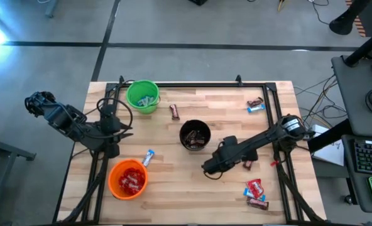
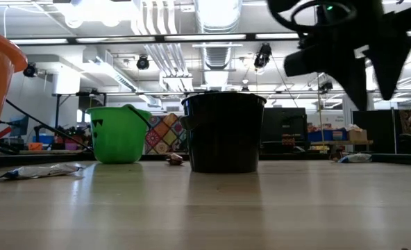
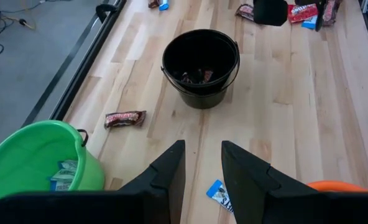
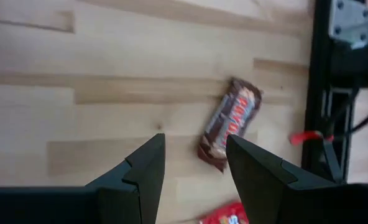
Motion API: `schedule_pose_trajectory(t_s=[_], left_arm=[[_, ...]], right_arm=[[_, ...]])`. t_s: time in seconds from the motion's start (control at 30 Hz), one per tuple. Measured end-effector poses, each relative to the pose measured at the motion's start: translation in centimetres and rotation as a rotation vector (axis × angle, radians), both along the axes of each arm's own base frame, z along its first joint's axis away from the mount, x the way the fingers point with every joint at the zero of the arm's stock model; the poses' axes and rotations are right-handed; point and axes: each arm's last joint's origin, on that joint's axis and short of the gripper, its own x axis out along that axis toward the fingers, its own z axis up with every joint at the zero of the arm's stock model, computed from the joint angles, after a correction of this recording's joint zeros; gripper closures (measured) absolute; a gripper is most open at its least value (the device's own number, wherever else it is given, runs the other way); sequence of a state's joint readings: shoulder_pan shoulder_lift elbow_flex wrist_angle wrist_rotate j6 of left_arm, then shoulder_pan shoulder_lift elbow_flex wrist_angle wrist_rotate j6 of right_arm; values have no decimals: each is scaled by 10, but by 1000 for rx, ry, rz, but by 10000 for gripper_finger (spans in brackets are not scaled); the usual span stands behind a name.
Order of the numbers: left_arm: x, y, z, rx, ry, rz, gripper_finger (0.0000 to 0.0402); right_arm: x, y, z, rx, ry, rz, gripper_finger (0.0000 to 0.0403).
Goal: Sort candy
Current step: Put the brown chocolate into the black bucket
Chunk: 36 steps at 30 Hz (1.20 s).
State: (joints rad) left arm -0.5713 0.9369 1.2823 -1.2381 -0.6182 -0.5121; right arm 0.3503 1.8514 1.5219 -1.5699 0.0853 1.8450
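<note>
- Right gripper (image 4: 190, 180), jaws parted and empty, hangs above a brown candy bar (image 4: 229, 123) on the table (image 1: 192, 188).
- Left gripper (image 3: 202, 171), apparently parted, waits near the green cup (image 1: 142, 96).
- Other candy lies scattered (image 1: 256, 193).

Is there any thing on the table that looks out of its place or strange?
Nothing is spilled or damaged. The green cup, black cup and orange cup stand upright with candy inside. Several bars still lie loose on the table: a brown bar between the green and black cups, a blue bar beside the orange cup, and others near the right edge.
</note>
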Motion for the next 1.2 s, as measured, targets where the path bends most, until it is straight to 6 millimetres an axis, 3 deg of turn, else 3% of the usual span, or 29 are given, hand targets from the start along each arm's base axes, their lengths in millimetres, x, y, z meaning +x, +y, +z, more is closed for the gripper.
schedule_pose_trajectory(t_s=[0.27, 0.63, 0.97, 1.2], left_arm=[[-2, 1, 1, -22, -13, 13, 315], [-1, 1, 2, -77, -37, 54, 315], [0, 0, 2, -111, -54, 77, 315], [0, 0, 2, -60, -40, 34, 315]], right_arm=[[-23, 15, -4, -32, 6, -81, 236], [-66, 18, -2, -45, -136, -127, 237], [-87, 13, -17, -31, -127, -147, 252], [-90, 12, -35, 12, -211, -230, 257]])
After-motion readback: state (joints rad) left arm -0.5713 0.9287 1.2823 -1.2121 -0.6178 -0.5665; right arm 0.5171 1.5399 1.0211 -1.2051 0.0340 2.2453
